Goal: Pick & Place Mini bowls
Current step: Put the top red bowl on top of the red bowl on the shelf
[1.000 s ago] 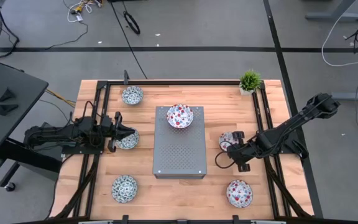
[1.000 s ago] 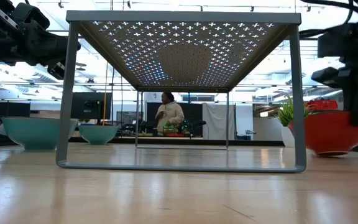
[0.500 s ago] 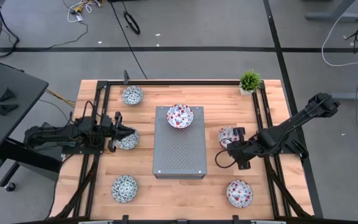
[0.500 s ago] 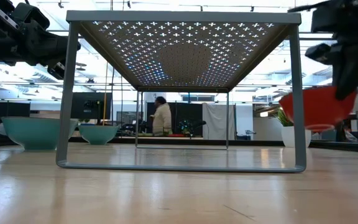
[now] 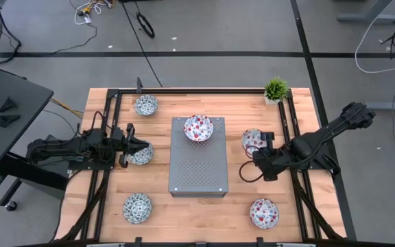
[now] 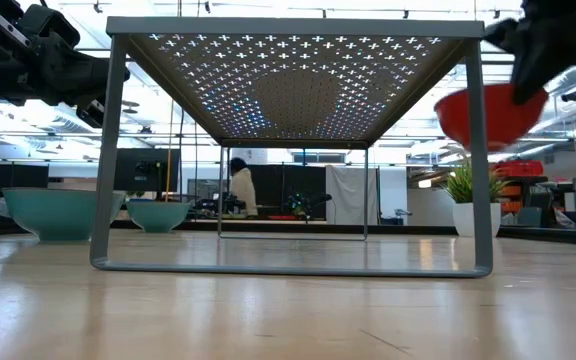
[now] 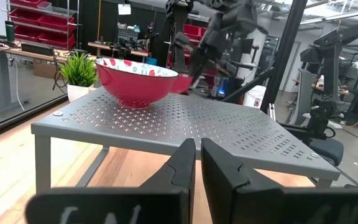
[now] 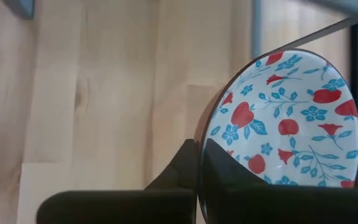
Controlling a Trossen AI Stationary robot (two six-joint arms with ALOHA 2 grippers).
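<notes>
The right gripper (image 5: 260,145) pinches a red bowl's (image 5: 251,140) rim, arm stretched low, bowl raised beside the stand (image 5: 197,167); the left gripper (image 5: 141,145) is closed, empty.

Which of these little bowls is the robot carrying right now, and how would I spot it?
Find the grey perforated box in the middle of the table. Just off its right side, the right gripper holds a red-patterned bowl by its rim. Unlike the other bowls, it hangs in the air, clear of the wood.
</notes>
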